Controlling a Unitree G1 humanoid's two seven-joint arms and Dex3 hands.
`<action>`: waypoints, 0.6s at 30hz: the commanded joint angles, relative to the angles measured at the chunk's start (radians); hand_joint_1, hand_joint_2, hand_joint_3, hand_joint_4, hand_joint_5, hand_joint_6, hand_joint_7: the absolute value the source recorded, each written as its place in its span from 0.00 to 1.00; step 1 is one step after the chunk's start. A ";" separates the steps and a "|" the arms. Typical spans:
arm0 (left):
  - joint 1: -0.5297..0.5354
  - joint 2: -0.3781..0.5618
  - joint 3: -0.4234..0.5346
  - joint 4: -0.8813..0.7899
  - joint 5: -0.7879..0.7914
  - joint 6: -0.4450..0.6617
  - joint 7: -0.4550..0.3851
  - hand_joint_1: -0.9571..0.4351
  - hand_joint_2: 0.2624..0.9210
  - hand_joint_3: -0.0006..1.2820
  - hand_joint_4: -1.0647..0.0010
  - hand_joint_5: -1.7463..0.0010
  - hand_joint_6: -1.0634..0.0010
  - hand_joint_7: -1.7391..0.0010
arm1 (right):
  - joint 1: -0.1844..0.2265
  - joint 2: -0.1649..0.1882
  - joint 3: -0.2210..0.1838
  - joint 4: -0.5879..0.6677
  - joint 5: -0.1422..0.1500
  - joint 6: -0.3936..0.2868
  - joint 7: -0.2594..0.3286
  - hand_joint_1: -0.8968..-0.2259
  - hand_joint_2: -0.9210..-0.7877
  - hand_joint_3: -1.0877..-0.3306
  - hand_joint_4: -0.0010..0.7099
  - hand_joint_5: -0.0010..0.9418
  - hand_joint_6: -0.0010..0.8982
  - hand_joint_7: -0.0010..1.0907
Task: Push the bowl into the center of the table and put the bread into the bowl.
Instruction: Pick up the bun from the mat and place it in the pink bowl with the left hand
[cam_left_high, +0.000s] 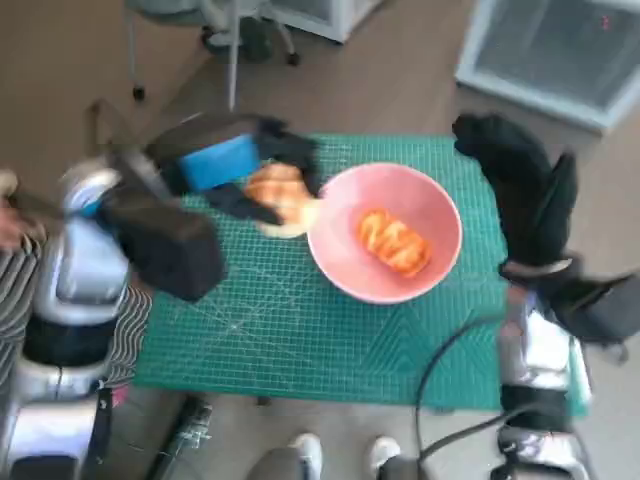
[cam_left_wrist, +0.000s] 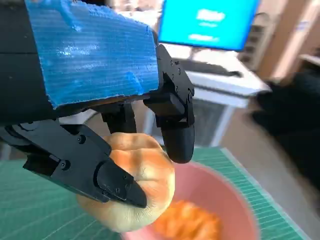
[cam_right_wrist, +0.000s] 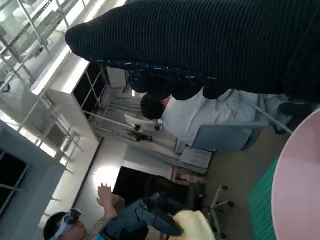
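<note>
Holding the bread between black fingers of the left robot hand, blue-taped back uppermost, at the far left part of the tabletop. Pinching the pale golden roll from two sides, as the left wrist view shows plainly, with the roll just beside the left rim of the pink bowl and partly over it. Sitting near the middle of the green cutting mat, slightly toward the far right, that bowl with an orange piece of food inside. Hovering at the right edge of the tabletop, the gloved right robot hand, apart from the bowl; cannot tell from the dark knitted band in its own wrist view whether its fingers are spread or curled, though nothing seen in it. Showing in that same view: the bowl's pink rim at one side, a person in a pale shirt seated beyond, another person further off. Lit in the left wrist view, a blue monitor screen on a desk behind. Standing at the near edge on the floor, a pair of white shoes.
</note>
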 joint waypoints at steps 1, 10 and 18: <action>-0.092 -0.053 -0.036 0.098 0.004 -0.037 -0.002 0.69 0.98 0.04 0.29 0.36 0.39 0.36 | 0.041 -0.006 -0.008 -0.009 -0.015 0.008 -0.019 0.32 0.00 0.52 0.23 0.00 0.08 0.40; -0.202 -0.145 -0.099 0.337 0.033 -0.138 0.009 0.69 1.00 0.04 0.33 0.37 0.41 0.31 | 0.064 -0.012 -0.014 -0.033 -0.011 0.015 -0.035 0.31 0.00 0.53 0.24 0.00 0.09 0.40; -0.276 -0.211 -0.141 0.499 0.088 -0.161 0.042 0.69 1.00 0.04 0.32 0.38 0.43 0.30 | 0.075 -0.014 -0.018 -0.052 -0.012 0.026 -0.052 0.28 0.00 0.56 0.25 0.01 0.09 0.39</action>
